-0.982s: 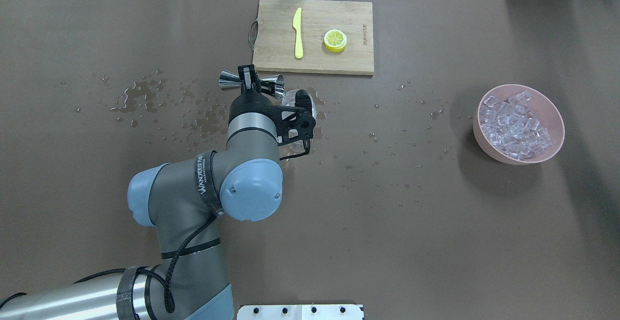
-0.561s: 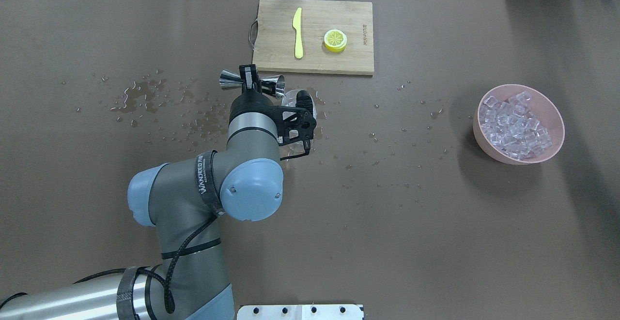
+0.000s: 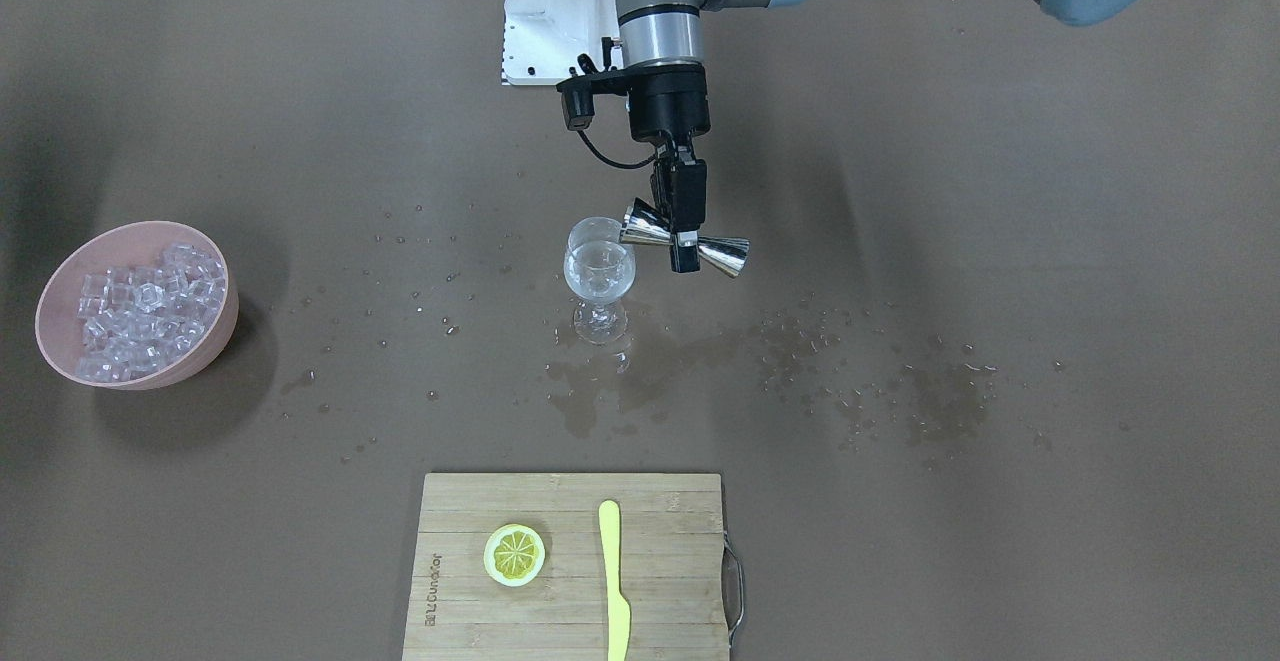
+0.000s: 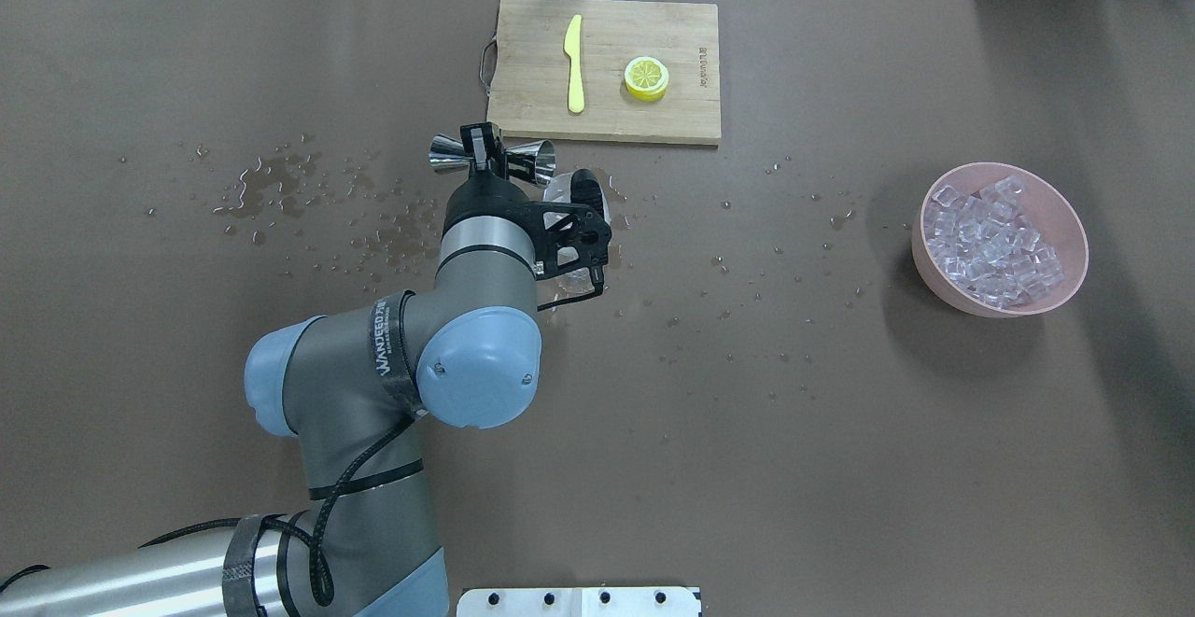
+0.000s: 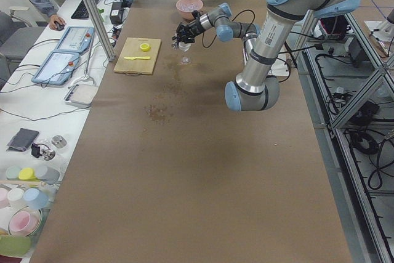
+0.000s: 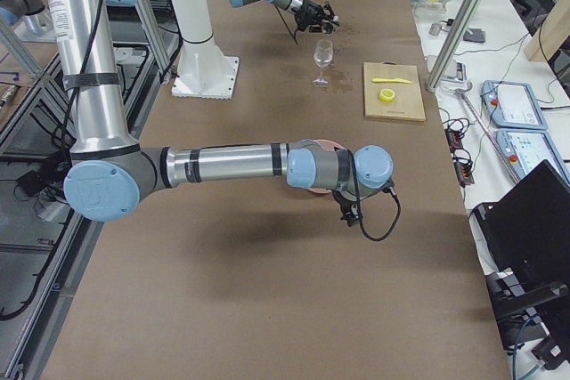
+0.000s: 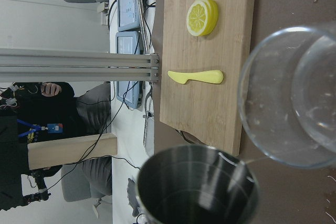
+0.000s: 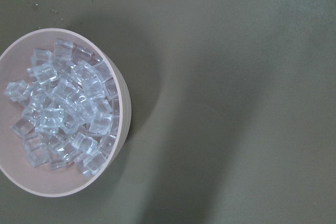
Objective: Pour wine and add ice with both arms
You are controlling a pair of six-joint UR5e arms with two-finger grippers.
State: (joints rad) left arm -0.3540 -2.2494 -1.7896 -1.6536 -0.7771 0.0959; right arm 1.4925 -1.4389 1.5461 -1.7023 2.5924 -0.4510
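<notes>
Ice cubes (image 4: 994,244), small, clear and glassy, are heaped in a round pink bowl (image 4: 934,283) at the right of the overhead view, well apart from everything else. Near the middle of that view the left gripper (image 3: 684,241) is clamped on the narrow waist of a shiny steel double-cone jigger (image 3: 722,257). The jigger lies almost level, and one cup's mouth is at the rim of a clear stemmed wine glass (image 3: 598,273) that stands upright on the brown table (image 3: 1000,191). I cannot tell whether cup and rim touch.

The wine cannot be made out for certain in either the glass or the jigger. Wet patches and droplets (image 3: 900,391) darken the table around the glass foot and off to the right in the front-facing view.

At the bottom of that view lies a pale wooden cutting board (image 3: 560,601), with a round yellow lemon slice (image 3: 514,554) and a yellow plastic knife (image 3: 613,581) on it, side by side and apart.

The right gripper (image 6: 346,198) hangs beside the pink bowl in the right side view. I cannot tell whether its fingers are apart or together.
</notes>
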